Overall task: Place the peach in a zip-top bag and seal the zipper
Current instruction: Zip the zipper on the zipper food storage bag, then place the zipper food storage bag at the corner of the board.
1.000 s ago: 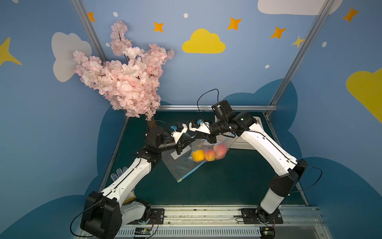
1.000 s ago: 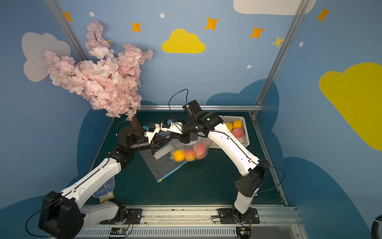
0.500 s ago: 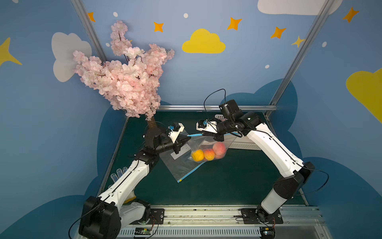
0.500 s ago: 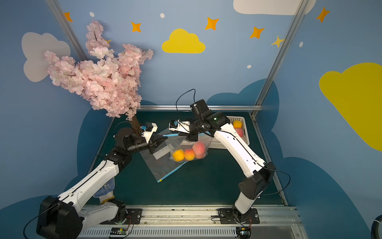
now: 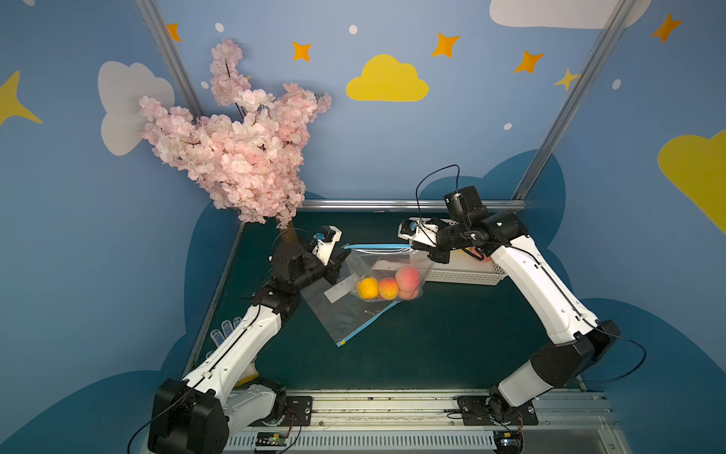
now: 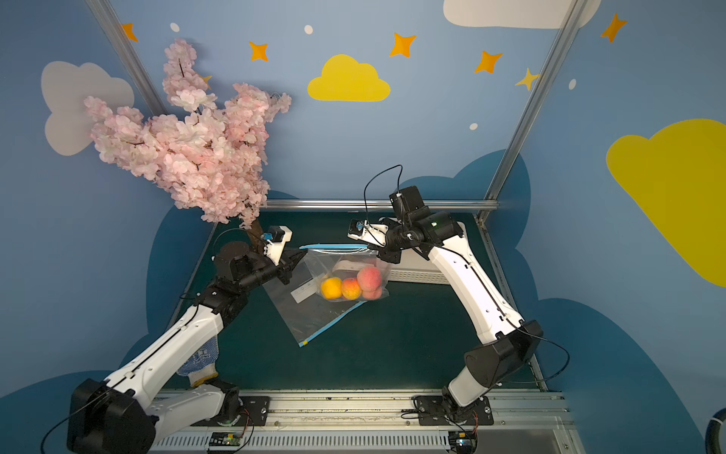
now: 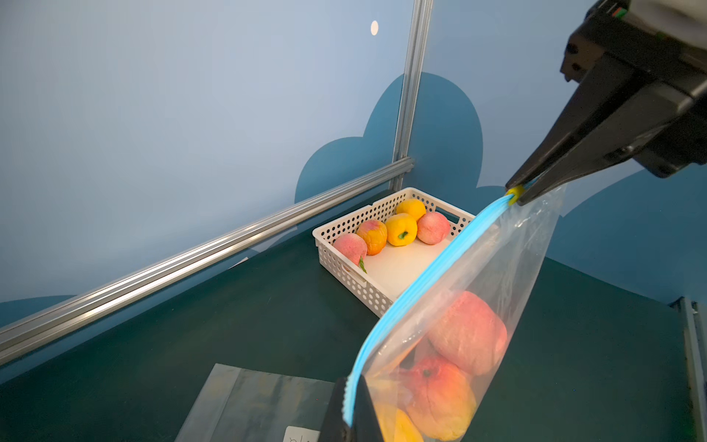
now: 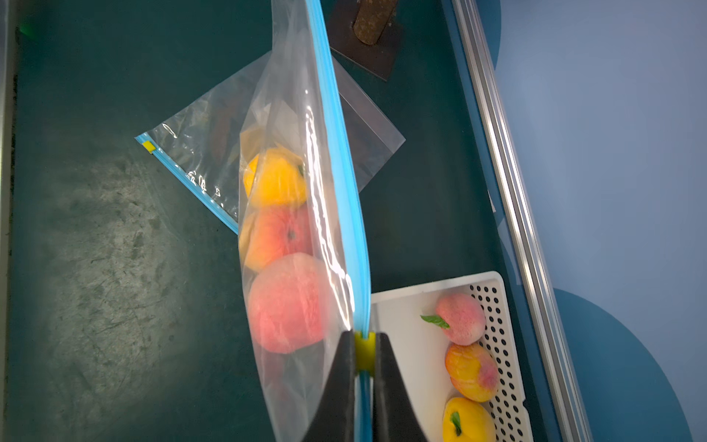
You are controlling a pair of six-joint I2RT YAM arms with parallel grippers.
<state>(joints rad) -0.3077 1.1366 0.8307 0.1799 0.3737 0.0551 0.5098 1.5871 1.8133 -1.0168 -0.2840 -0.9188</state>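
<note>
A clear zip-top bag (image 5: 387,271) hangs above the green table, and its blue zipper strip (image 5: 377,247) is stretched taut between my two grippers. Inside lie a pink peach (image 8: 287,302), an orange-red peach (image 8: 275,237) and a yellow one (image 8: 275,180). My left gripper (image 7: 350,382) is shut on one end of the zipper strip. My right gripper (image 8: 363,336) is shut on the yellow slider (image 8: 363,352) at the other end. Both top views show the bag (image 6: 345,271) sagging under the fruit.
A white perforated basket (image 7: 344,264) with several more peaches stands behind the right gripper, near the back rail. A second, empty zip-top bag (image 5: 345,314) lies flat under the hanging one. The pink blossom tree (image 5: 243,157) stands at the back left.
The right gripper has moved right with the slider, away from the left gripper. The left gripper drew slightly left. The blue strip now spans the gap between them.
</note>
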